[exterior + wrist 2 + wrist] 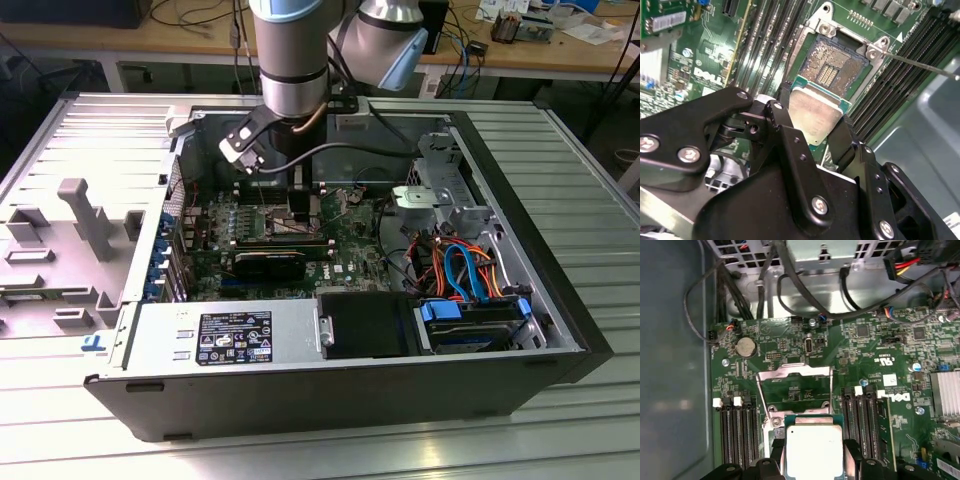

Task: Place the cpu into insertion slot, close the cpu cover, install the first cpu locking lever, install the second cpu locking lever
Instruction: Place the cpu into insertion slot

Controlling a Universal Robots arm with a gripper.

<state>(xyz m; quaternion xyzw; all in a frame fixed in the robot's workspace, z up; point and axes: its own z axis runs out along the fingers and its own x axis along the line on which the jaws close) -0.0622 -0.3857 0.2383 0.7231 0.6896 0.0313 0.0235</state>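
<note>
**Q:** What is the gripper's state?

**A:** My gripper (812,120) is closed partway on the cpu (815,112). My fingers (841,139) press on two opposite edges of the chip. Its silvery top faces up, and it shows between the fingers in both wrist views.

**Q:** Where is the cpu relative to its seat?

**A:** It is at the insertion slot (832,65) but not in it. In the second wrist view most of the slot's contact field lies uncovered, and the chip overlaps only one side of it. I cannot tell whether the chip touches the silver rim.

**Q:** What about the cover and levers?

**A:** The cpu cover (795,372) stands swung open beyond the slot. One locking lever (925,67), a thin rod, angles away from the socket, released. I cannot make out the other lever with certainty.

**Q:** Where is this in the scene?

**A:** In the exterior view my arm reaches down into the open computer case (300,400). It works over the green motherboard (355,235), toward the far wall and slightly to the exterior view's left of centre. The power supply (230,335) lies along the near wall.

**Q:** How far along is the task?

**A:** I judge that step one is in hand and no step is complete:
1. The cpu is not seated.
2. The cover is not closed.
3. Neither lever is installed.
</note>
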